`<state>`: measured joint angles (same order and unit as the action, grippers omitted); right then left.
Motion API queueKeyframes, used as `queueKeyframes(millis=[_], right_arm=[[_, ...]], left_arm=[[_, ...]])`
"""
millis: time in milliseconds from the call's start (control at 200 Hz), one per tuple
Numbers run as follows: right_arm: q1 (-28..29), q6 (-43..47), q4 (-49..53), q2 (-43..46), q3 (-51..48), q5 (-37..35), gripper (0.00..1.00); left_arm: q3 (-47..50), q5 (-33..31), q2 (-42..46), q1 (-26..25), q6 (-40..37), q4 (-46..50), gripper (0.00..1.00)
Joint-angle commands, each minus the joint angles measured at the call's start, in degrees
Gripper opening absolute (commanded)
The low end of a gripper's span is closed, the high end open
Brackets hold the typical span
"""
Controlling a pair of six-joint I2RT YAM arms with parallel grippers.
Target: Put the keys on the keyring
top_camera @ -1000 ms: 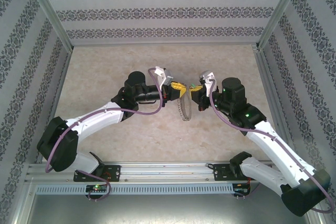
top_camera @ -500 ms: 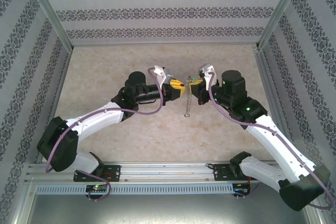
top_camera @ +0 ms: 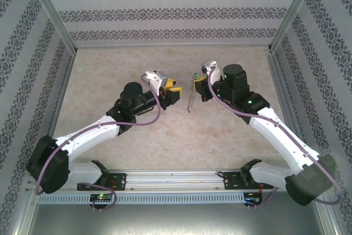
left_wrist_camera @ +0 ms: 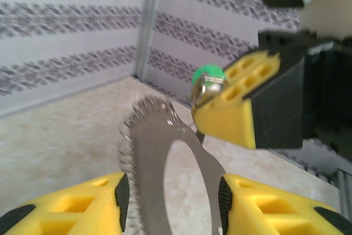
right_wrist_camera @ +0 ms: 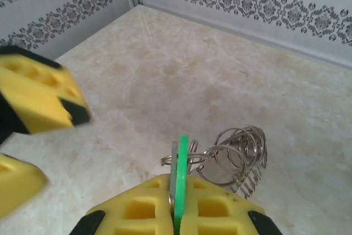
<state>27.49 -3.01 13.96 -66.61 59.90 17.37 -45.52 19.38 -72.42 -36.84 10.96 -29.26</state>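
Green plastic, seen edge-on, marks the key (right_wrist_camera: 182,158) that my right gripper (right_wrist_camera: 179,185) has pinched between its two yellow pads, jaws closed tight on the head with a strip of grey metal pressed alongside it. Just past those fingertips sits the keyring (right_wrist_camera: 237,155), a cluster of thin wire loops with a beaded fringe along its lower edge. Its nearest loops lie right against the key. From overhead the ring dangles below my right fingertips as a short chain-like line over the beige table (right_wrist_camera: 165,64); I cannot tell whether its lower end touches the surface. My left gripper (top_camera: 175,89) faces the right one across a small gap, jaws parted about halfway and gripping nothing. In its wrist camera the ring's flat, toothed band stands ahead of the space between my left fingers (left_wrist_camera: 71,205), and my right gripper's yellow tip, with the green head beside it, sits above and beyond that band. Seen from my right wrist, the left fingers are off to the left, apart from the loops.
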Motion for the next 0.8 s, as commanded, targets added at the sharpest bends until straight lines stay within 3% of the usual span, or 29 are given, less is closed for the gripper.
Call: queueKeyframes(millis=[0,495,794], right_arm=[[-0.5,-0.3,-4.4,-2.5,3.3,0.3,0.00],[-0.5,-2.6,-7.0,-31.2,23.4,4.9,0.00],[-3.7,-7.5,-8.9,-37.4,12.7,4.3,0.00]], left_arm=[[1.2,-6.9,2.8,1.1,0.5,1.5,0.48],[2.6,-8.2,5.8,3.8,1.2,3.3,0.49],[2.1,-8.1,5.3,4.2,1.1,5.0,0.49]])
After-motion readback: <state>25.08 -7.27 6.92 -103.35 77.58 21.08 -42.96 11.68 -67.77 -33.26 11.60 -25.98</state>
